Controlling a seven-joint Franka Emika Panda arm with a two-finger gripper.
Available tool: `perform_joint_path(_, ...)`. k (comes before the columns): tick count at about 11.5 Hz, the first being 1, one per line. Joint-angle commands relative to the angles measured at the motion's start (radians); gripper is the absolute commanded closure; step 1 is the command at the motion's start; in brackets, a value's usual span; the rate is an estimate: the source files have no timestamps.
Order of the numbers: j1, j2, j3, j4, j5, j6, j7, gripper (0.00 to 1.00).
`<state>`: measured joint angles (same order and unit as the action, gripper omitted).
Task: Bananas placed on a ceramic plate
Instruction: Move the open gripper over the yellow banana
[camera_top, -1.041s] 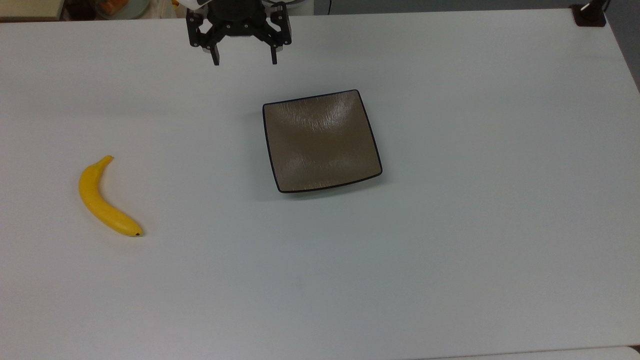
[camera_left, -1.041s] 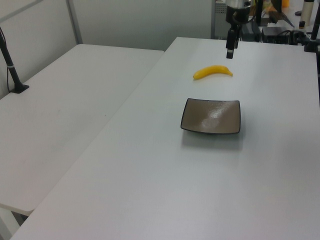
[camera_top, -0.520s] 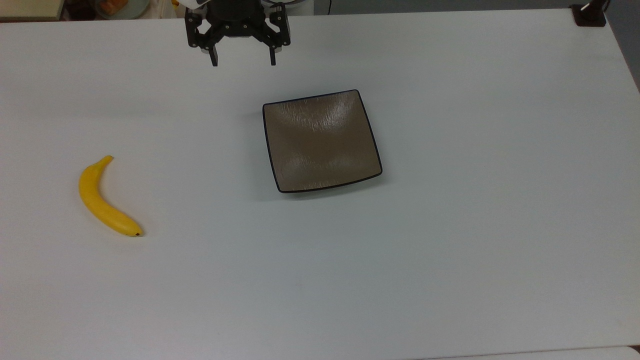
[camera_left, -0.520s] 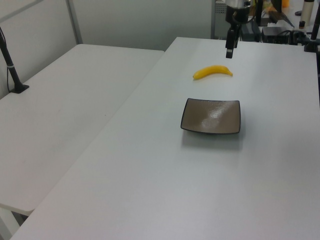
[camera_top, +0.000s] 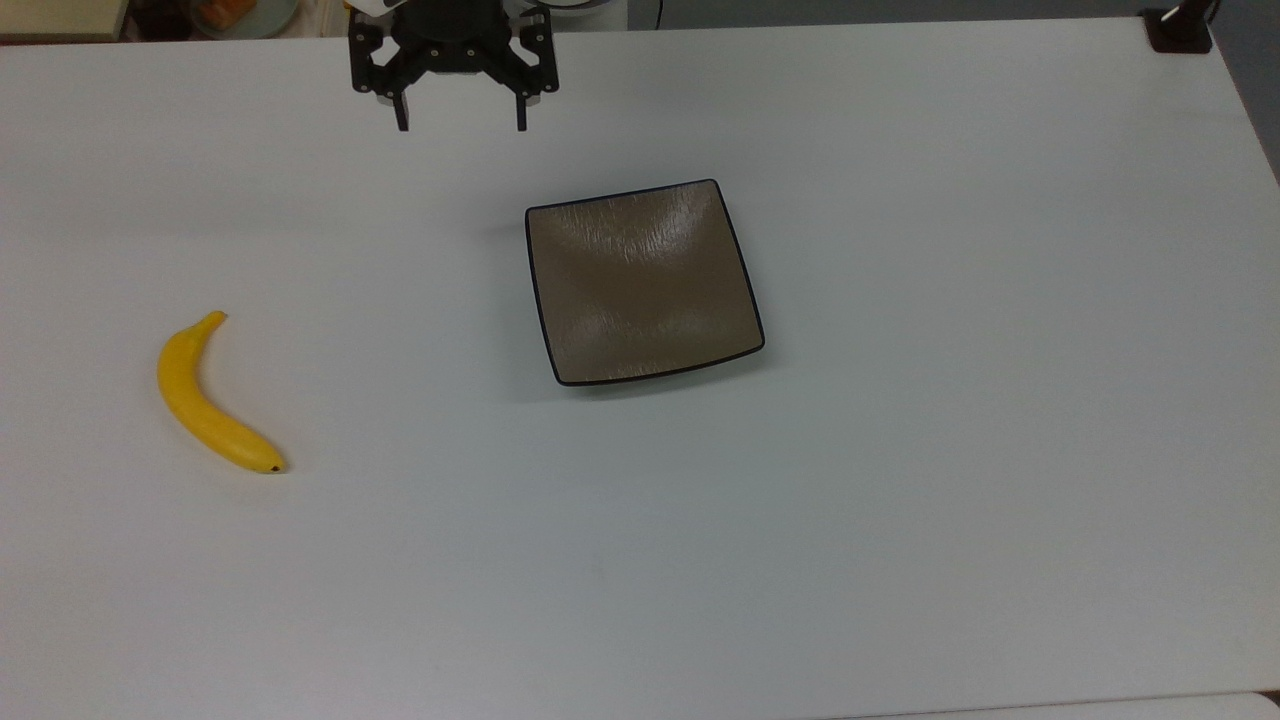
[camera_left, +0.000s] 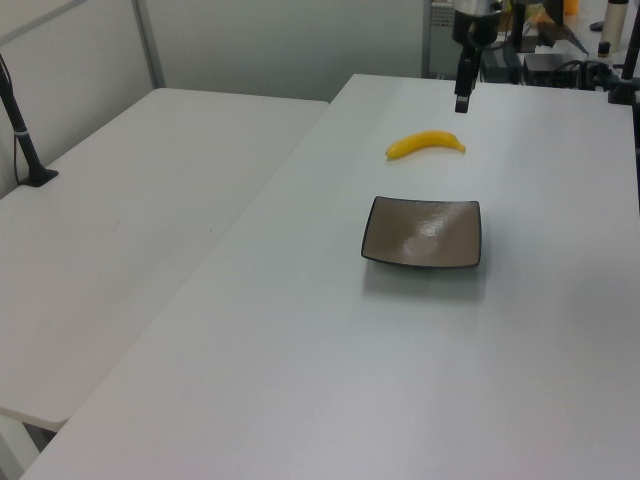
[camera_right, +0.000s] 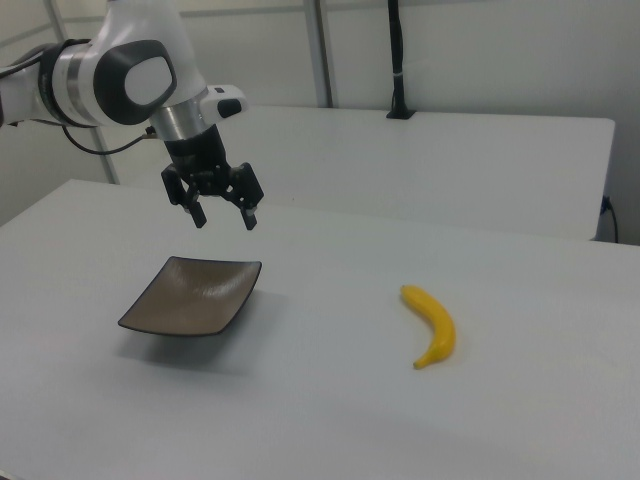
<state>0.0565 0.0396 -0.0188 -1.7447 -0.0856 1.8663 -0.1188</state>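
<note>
- Gripper (camera_top: 461, 125): the two black fingers are spread wide with bare air between them; nothing is held and nothing is touched. In the right view the gripper (camera_right: 224, 219) hangs above the table, fingers pointing down, over the area just behind the far edge of the plate.
- Fingers (camera_top: 402, 115): thin, dark, straight bars mounted on a black angular bracket; the arm (camera_right: 125, 75) above them is glossy white with grey joint covers.
- Banana (camera_top: 208, 400): a single smooth, bright yellow, curved piece with a thin stem tip and a small dark spot at the opposite end. It lies flat on the table (camera_top: 900, 500), well apart from the plate, at the top view's left. In the right view the banana (camera_right: 433, 324) is at the right view's right of the plate.
- Ceramic plate (camera_top: 642, 281): square, shallow, glossy brown-taupe, with a thin dark rim, rounded corners and faint streaked texture near its far edge. It rests flat near the table's middle and holds nothing.
- Table: matt white, flat, rectangular surface.
- In the left view the banana (camera_left: 425, 144) lies beyond the ceramic plate (camera_left: 423, 232), with the gripper (camera_left: 463, 102) above and beyond the banana.
</note>
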Motion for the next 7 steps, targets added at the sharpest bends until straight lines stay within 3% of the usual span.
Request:
perform_joint_path(1, -0.009, -0.003, -0.041, -0.033, -0.019, 0.110, -0.136, 0.00)
perform_joint_path(7, -0.023, 0.083, -0.136, -0.038, -0.051, 0.330, -0.292, 0.00)
